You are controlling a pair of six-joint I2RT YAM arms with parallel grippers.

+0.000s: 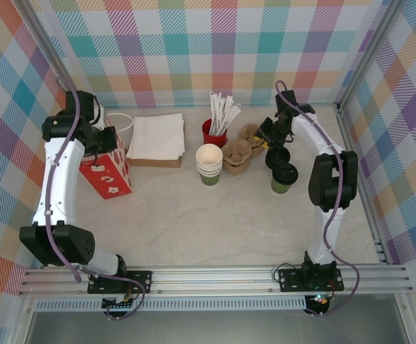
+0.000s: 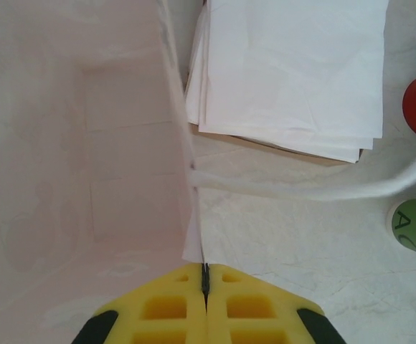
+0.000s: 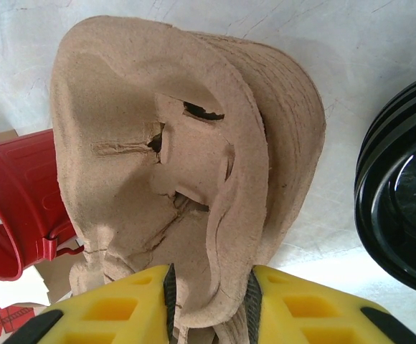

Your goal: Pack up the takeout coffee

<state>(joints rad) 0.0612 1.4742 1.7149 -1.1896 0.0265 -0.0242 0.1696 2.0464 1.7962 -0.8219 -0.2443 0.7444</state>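
A: From above: seeing the cup stack [image 1: 209,163] standing upright mid-table, mouths facing up, long axis running vertical, sitting between the paper bag [image 1: 107,172] and the pulp carrier [image 1: 249,133].
B: Risking a knock from the right gripper [image 1: 262,137] working nearby.
A: Left wrist: seeing the left gripper [image 2: 205,276] pinching shut on the paper bag's rim. Possibly tearing or tipping it if pulling hard.
B: Right wrist: clamping the pulp carrier's edge between both pads. Likely dragging several nested ones up together.

Robot lab test cell: plaid fabric walls [image 1: 265,43], aluminium rail frame [image 1: 215,276], marble-look tabletop [image 1: 194,215].
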